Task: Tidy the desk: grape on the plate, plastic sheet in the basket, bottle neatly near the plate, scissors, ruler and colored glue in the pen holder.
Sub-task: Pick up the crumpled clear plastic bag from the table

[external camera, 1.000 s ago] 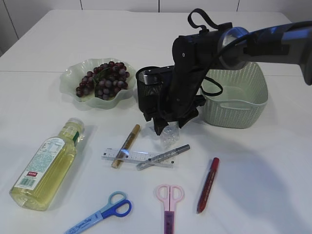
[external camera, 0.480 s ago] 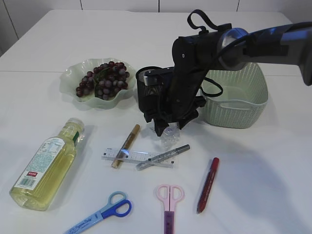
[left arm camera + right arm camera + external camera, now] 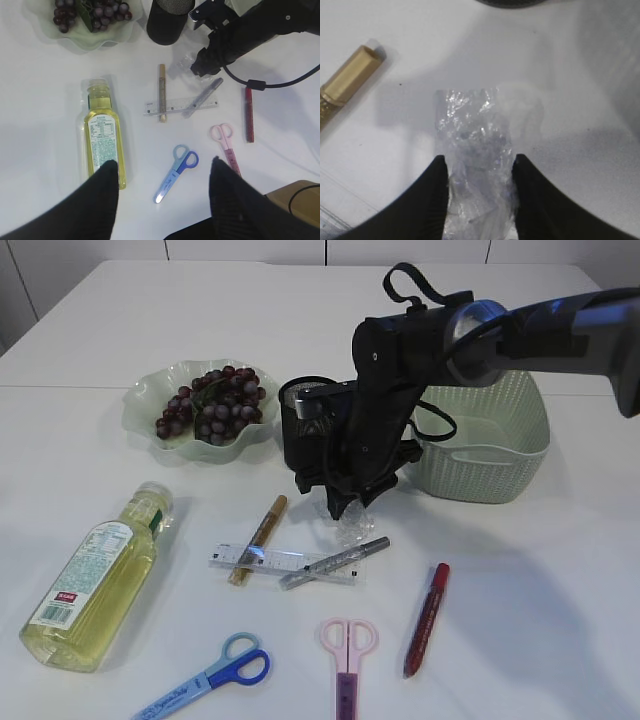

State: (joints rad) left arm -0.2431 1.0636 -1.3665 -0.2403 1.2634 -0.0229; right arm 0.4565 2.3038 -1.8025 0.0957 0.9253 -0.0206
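One bottle label, text unreadable. Plastic sheet crumpled, clear, between closing right gripper fingers, pen holder at 11 o'clock. Left gripper jaws apart, empty.

Honestly not much is readable here. The bottle at the lower left of the exterior view has a white label with a small red logo patch, but the print's too tiny to make out. The ruler mid-frame shows tick marks, numbers unreadable. The blue scissors have white lettering on the blade cover, too blurry.
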